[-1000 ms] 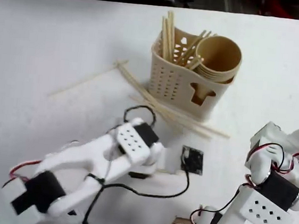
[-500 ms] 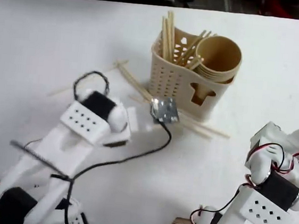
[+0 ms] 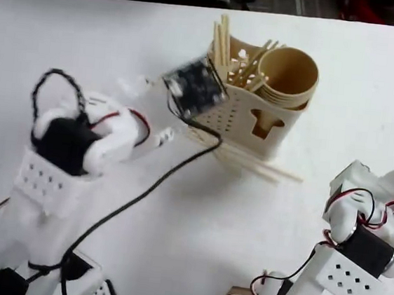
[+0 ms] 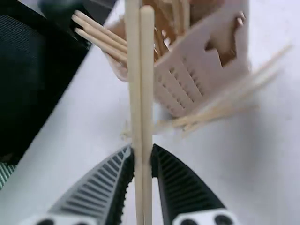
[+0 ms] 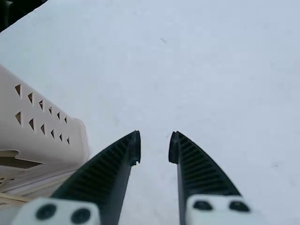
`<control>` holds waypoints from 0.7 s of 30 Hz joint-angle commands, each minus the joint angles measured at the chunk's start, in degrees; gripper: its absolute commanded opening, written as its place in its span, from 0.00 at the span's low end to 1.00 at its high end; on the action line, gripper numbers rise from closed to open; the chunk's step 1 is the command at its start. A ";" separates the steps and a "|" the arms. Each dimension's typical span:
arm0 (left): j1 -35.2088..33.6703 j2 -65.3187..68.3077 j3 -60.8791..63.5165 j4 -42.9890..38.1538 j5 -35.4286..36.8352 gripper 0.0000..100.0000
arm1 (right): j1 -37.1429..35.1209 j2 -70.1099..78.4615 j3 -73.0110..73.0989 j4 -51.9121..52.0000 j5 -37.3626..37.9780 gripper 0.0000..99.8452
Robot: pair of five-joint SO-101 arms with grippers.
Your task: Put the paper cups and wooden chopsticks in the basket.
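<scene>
Paper cups (image 3: 288,76) sit in the basket (image 3: 230,117) (loose chopsticks (image 3: 265,167) lie before it).

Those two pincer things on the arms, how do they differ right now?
The left jaws are shut on a pair of wooden chopsticks; the right jaws stand apart, holding nothing. The left jaws aim their chopsticks at the basket; the right jaws face bare table, basket wall to one side. Both are dark, ribbed and tapered.

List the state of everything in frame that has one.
left gripper: shut on held chopsticks
held chopsticks: clamped side by side
right gripper: open, empty
basket: upright, partly filled
paper cups: stacked upright in basket
loose chopsticks: lying on table by basket base
</scene>
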 commanded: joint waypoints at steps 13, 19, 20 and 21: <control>3.56 -1.89 6.51 -60.48 25.14 0.02 | 0.31 -0.92 -2.20 0.13 0.09 0.11; 6.81 -1.27 13.36 -72.00 25.14 0.02 | 0.31 -0.84 -2.20 0.13 0.09 0.11; 6.99 -0.31 13.71 -73.05 25.14 0.02 | 0.31 -0.75 -2.20 0.13 0.09 0.11; 6.99 0.92 13.63 -73.58 25.14 0.02 | 0.31 -0.75 -2.20 0.13 0.09 0.11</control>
